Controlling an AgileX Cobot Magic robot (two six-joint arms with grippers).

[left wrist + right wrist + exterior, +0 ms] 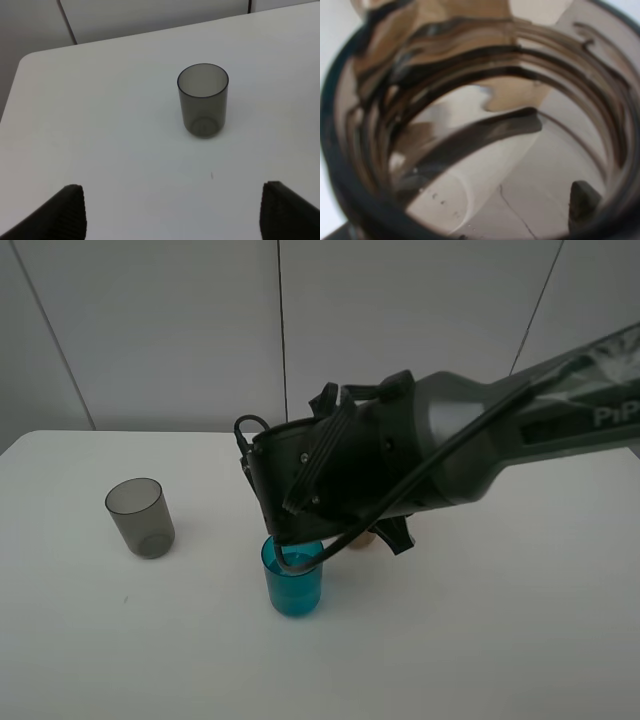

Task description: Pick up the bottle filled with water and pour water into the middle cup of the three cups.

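Note:
The smoky brown bottle (480,120) fills the right wrist view, which looks straight into its open threaded mouth. In the high view my right arm (340,480) reaches across the middle and hides most of the bottle. Only its dark mouth rim (290,562) shows, tilted down at the rim of the teal-blue middle cup (294,588). The right gripper is shut on the bottle, and one dark finger (397,537) sticks out below the wrist. The smoky grey cup (140,517) stands at the left and also shows in the left wrist view (203,100). A sliver of the brownish-pink cup (365,541) shows behind the arm. My left gripper (172,215) is open and empty, short of the grey cup.
The white table (500,640) ends at a rounded far-left corner (30,60). A pale panelled wall (150,330) stands behind it. My right arm hangs low over the table's middle and right.

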